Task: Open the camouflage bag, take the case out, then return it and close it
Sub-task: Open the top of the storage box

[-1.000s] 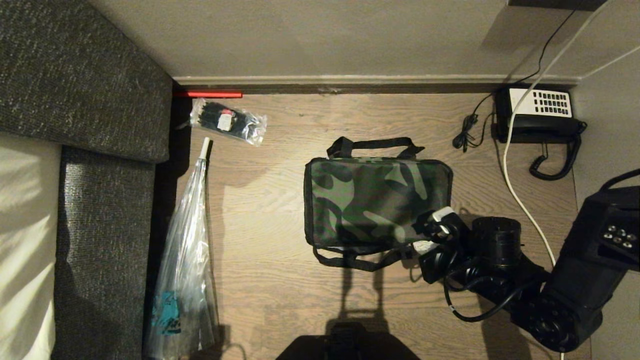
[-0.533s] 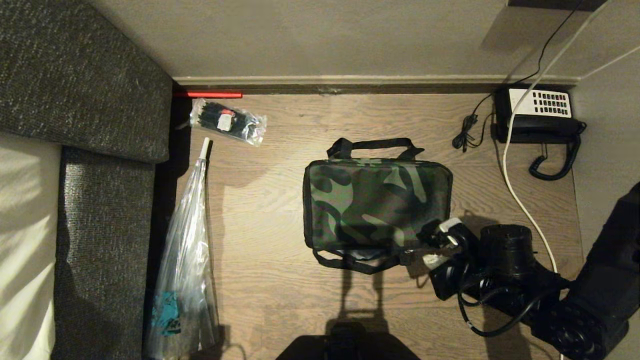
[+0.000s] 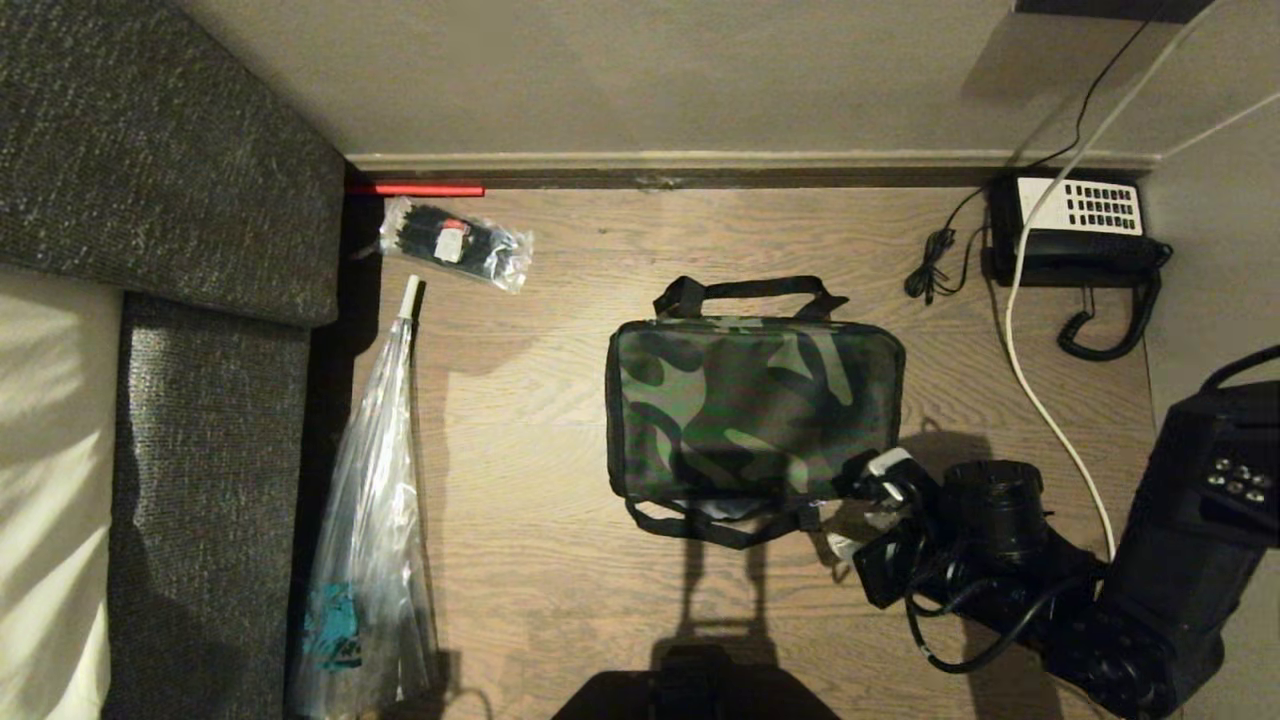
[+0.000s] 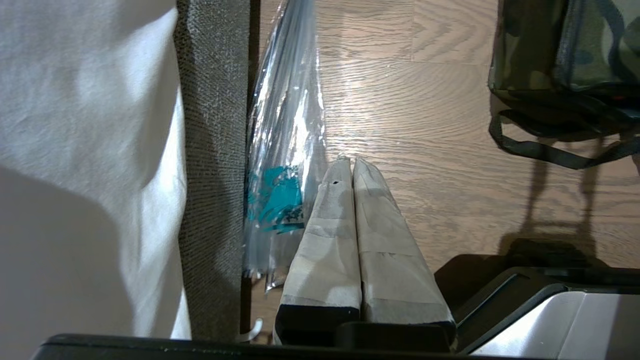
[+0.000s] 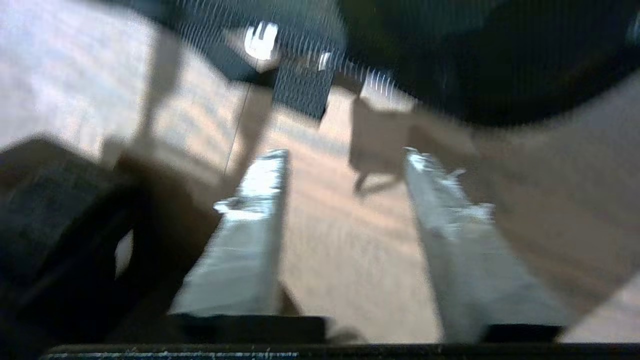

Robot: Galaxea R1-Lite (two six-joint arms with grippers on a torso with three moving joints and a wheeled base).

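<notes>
Right hand (image 3: 858, 505) spread, beside camouflage bag (image 3: 755, 405) corner.

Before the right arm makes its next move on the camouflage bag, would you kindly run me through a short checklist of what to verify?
1. Right gripper jaws open, nothing between them: ok.
2. Right gripper at the near right corner of the camouflage bag: ok.
3. Bag lid open: not ok, it lies flat and shut.
4. Zipper pull located: cannot tell, the right wrist view is blurred.
5. Left gripper shut, parked near the clear plastic bag, away from the work: ok.
6. White cable clear of the right arm: cannot tell.
</notes>
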